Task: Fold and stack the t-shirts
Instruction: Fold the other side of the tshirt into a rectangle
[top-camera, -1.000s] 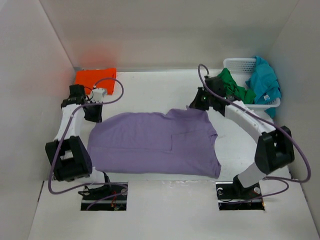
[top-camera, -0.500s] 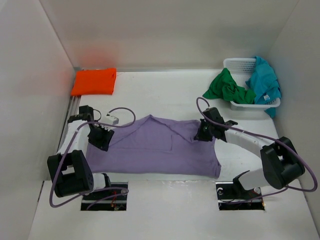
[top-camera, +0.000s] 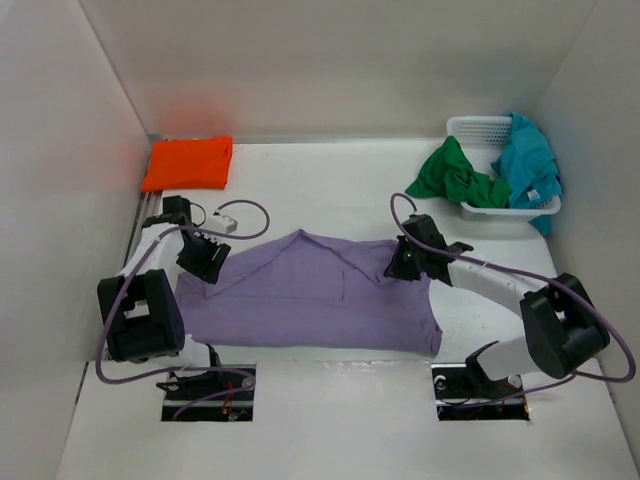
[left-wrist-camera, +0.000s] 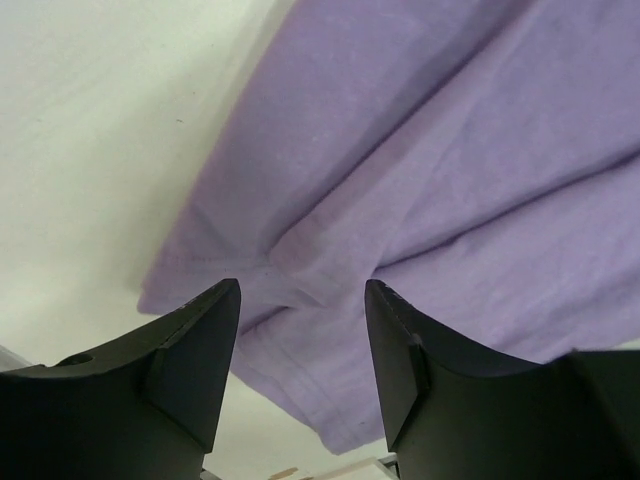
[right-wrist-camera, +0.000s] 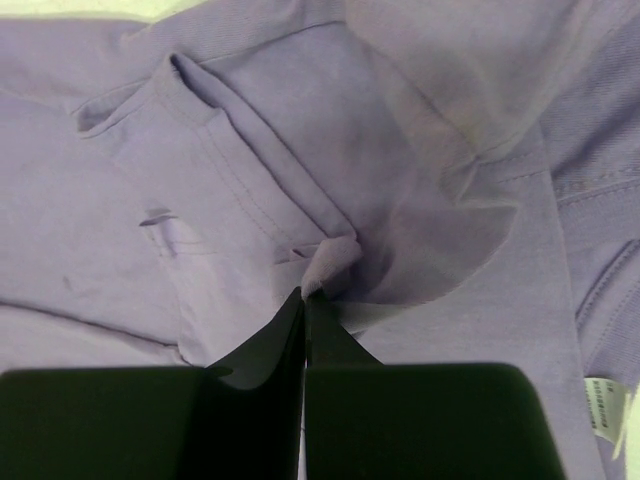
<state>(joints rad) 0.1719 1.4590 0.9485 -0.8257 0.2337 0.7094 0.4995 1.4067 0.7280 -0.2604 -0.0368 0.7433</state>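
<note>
A lavender t-shirt (top-camera: 310, 300) lies spread across the middle of the table, its far edge folded over toward me. My left gripper (top-camera: 205, 262) is open at the shirt's left corner; in the left wrist view its jaws (left-wrist-camera: 302, 288) stand apart above the cloth (left-wrist-camera: 450, 150), holding nothing. My right gripper (top-camera: 403, 262) is shut on a pinch of the lavender cloth (right-wrist-camera: 200, 180) at the folded right edge, its tips (right-wrist-camera: 304, 295) closed on a small fold. An orange t-shirt (top-camera: 188, 162) lies folded at the back left. A green t-shirt (top-camera: 455, 175) and a teal t-shirt (top-camera: 528, 165) hang over the basket.
A white mesh basket (top-camera: 480, 128) stands at the back right, against the right wall. White walls close in the table on three sides. Cables loop from both arms over the table, the left one (top-camera: 250, 215) near the orange shirt.
Both grippers drew the lavender shirt's far edge toward me, folding it over. The left gripper then opened, let the cloth go and shifted slightly back. The right stays shut on it.
</note>
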